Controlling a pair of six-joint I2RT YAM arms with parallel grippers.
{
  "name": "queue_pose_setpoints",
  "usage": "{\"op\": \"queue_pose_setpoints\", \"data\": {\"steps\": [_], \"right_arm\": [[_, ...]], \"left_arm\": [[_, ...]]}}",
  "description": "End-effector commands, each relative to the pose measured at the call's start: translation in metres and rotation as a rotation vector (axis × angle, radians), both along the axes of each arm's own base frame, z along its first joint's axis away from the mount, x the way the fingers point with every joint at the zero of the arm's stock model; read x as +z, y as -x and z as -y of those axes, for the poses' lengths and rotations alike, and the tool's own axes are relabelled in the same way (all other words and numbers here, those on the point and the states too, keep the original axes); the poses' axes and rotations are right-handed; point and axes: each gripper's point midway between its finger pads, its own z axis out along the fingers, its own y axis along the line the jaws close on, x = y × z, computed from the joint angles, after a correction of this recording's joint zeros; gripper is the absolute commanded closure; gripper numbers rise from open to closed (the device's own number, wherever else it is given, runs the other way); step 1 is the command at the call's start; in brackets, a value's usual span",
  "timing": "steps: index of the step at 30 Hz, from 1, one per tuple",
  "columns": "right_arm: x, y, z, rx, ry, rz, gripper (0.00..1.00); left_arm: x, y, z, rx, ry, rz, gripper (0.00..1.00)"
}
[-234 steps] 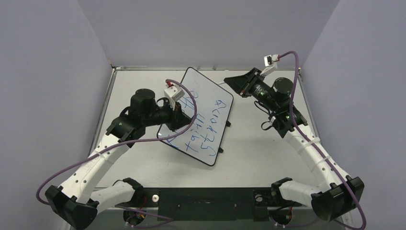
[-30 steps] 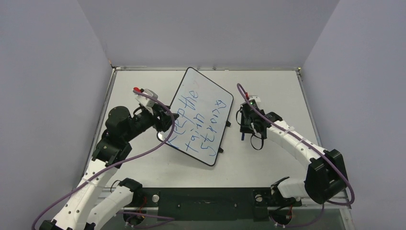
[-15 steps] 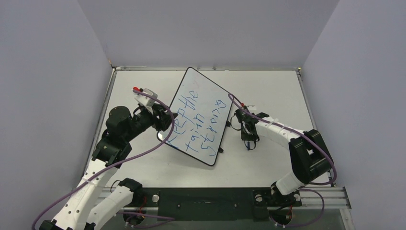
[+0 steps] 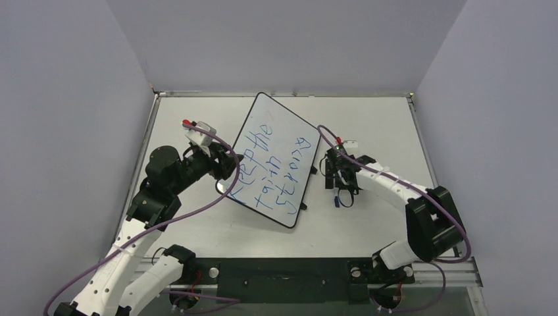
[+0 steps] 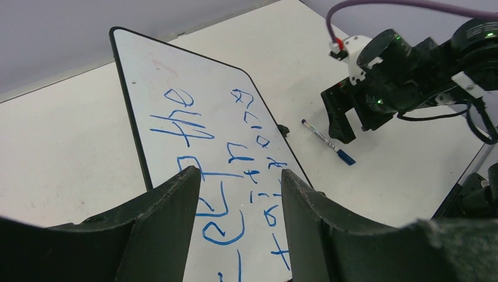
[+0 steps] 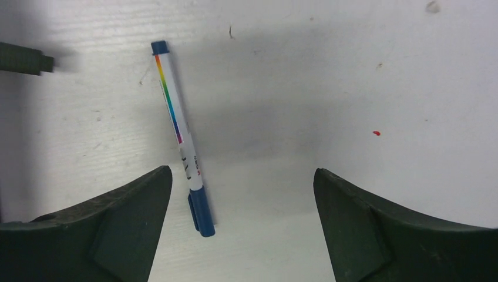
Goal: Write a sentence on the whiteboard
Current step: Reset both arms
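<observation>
1. Top view: the whiteboard (image 4: 283, 122) lies slantwise on the bench (image 4: 375, 118), and the sentence (image 4: 273, 168) fills it in three lines. My left hand (image 4: 229, 172) sits at the board edge nearest it. My right hand (image 4: 339, 186) hangs just off the opposite edge, over the marker pen (image 4: 336, 196), so the right arm is the nearer one to the pen.
2. Left wrist view: the left hand's fingers are apart and grip nothing. The board runs away from them, with writing showing in the gap. I cannot tell whether the tips touch it.
3. Right wrist view: the right hand is spread wide and empty. The pen lies flat on the bench between the fingers, nearer one of them. Its long axis points away from the hand, blue cap end closest. I judge the writing finished.
</observation>
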Motion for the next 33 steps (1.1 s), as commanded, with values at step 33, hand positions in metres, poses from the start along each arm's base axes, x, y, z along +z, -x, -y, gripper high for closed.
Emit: {"op": "queue_pose_setpoints", "data": {"steps": [33], "right_arm": [[0.220,0.046,-0.087,0.419,-0.824,0.688,0.00]], "left_arm": [[0.023,-0.015,-0.026,0.156,0.006,0.066,0.50]]}}
